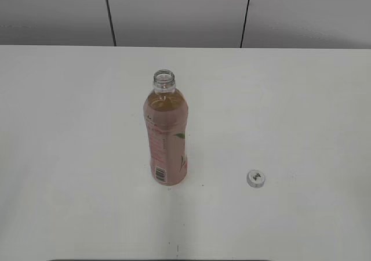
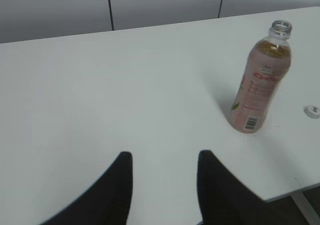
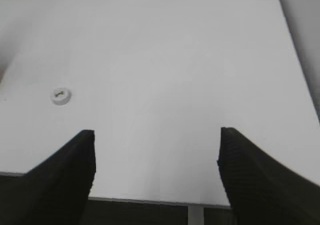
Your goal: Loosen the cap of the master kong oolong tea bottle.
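The master kong oolong tea bottle stands upright on the white table, its neck open with no cap on it. It also shows in the left wrist view at the right. The white cap lies flat on the table to the bottle's right, apart from it; it shows in the right wrist view and at the left wrist view's right edge. My left gripper is open and empty, well away from the bottle. My right gripper is open wide and empty near the table's edge. Neither gripper shows in the exterior view.
The white table runs back to a grey panelled wall. The table's front edge shows in the right wrist view and the left wrist view.
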You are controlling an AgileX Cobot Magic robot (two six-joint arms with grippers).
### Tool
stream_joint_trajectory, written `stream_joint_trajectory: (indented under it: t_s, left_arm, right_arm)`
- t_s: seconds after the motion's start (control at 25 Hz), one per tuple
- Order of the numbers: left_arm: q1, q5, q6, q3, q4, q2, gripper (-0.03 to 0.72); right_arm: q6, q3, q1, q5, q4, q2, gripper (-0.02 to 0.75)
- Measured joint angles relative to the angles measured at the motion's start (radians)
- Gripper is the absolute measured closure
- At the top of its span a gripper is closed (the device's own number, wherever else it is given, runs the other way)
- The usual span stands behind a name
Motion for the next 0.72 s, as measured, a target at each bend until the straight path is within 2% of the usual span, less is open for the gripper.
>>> stream_joint_trajectory:
  t_s: [0.08,0.2,0.28,0.72]
  left_arm:
    - [0.046,0.0,0.0,0.0,0.0,0.0,0.433]
    - [0.122,0.0,0.0,0.0,0.0,0.0,0.436]
    - [0.139,0.0,0.0,0.0,0.0,0.0,0.437]
    - [0.139,0.0,0.0,0.0,0.0,0.0,0.445]
  right_arm:
    - [0.0,0.0,-0.092,0.0,0.0,0.0,0.16]
    - [0.0,0.0,-0.162,0.0,-0.001,0.0,0.16]
    - [0.0,0.0,-0.167,0.0,-0.001,0.0,0.16]
    - [0.0,0.0,-0.167,0.0,-0.001,0.0,0.16]
